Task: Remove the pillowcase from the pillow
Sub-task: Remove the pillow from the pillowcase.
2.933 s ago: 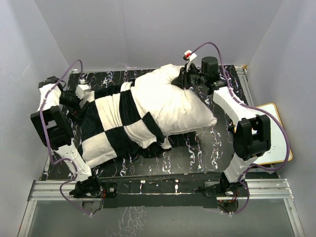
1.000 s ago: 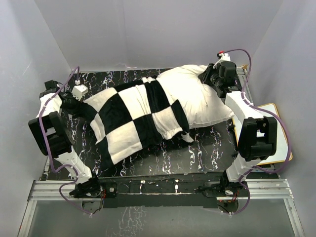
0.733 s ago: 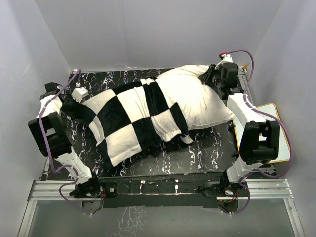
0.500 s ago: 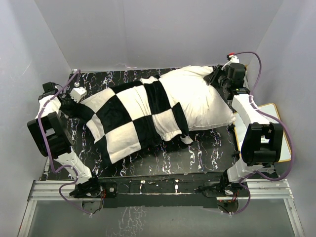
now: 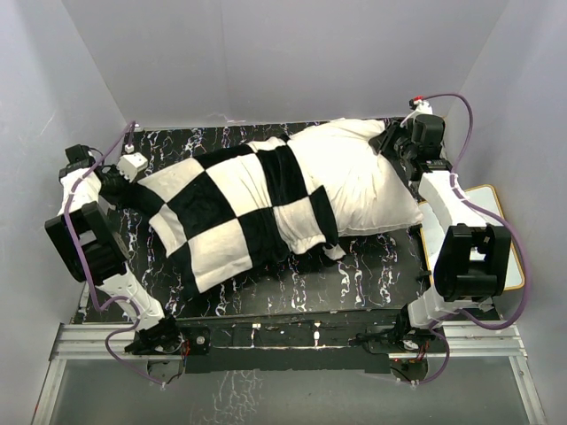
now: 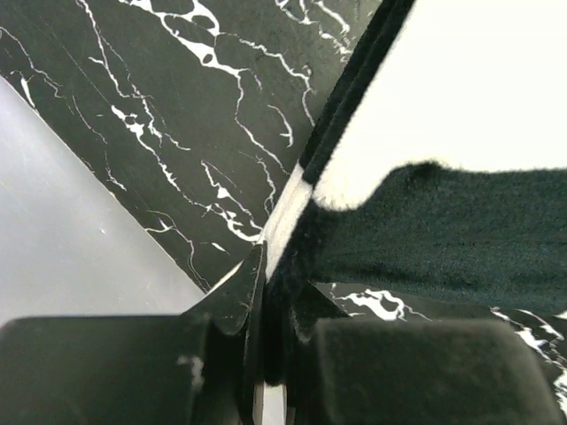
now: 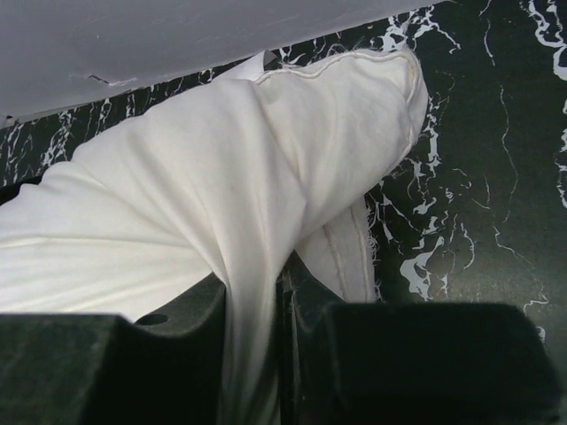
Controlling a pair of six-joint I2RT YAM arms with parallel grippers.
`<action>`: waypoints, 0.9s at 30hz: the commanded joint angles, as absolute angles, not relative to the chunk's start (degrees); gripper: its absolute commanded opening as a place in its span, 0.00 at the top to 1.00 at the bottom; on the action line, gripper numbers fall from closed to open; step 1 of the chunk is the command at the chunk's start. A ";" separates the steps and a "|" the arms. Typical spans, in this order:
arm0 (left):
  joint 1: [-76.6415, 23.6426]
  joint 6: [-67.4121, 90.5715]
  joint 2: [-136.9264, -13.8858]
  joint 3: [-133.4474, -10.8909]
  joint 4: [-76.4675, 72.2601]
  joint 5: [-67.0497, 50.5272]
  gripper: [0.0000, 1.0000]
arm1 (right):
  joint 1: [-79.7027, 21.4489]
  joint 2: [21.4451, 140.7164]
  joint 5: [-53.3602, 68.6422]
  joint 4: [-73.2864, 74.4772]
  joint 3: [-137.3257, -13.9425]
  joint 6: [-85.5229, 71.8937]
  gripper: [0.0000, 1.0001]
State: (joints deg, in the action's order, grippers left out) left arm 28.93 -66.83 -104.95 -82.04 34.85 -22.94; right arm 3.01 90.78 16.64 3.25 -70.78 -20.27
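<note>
Two grips put the stripping about halfway: the left gripper (image 6: 266,276) is pinched on the closed end of the plush black-and-white checkered pillowcase (image 5: 232,212) at the left of the black marbled table (image 5: 359,276); the right gripper (image 7: 255,292) is clamped on a fold of the plump off-white pillow (image 5: 365,177), whose right half lies bare. Next the ends likely need drawing farther apart; grey side walls (image 5: 524,97) crowd both arms.

left arm (image 5: 81,239) wide, jaws clamped | right arm (image 5: 443,190) far (jaws clamped)
</note>
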 commanded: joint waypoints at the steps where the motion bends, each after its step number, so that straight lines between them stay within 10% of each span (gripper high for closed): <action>1: 29.58 -62.54 -102.91 -91.43 41.09 -8.71 0.92 | 10.84 85.28 -12.56 -3.55 -72.10 -13.00 0.91; 4: 23.27 -56.04 -101.49 -97.31 53.39 -19.94 0.06 | 9.46 85.52 -14.59 -3.28 -72.32 -11.01 0.91; 12: 8.36 -59.05 -90.50 -97.46 81.03 -40.65 0.03 | 4.88 84.64 -19.16 -3.90 -70.81 -6.05 0.91; 18: -11.30 -46.24 -78.69 -72.80 60.49 -29.88 0.03 | -3.00 84.84 -22.36 -4.93 -69.32 -5.03 0.92; 27: -12.32 -46.27 -81.76 -67.13 41.42 -13.49 0.03 | -3.56 84.09 -20.10 -5.41 -68.21 -3.72 0.92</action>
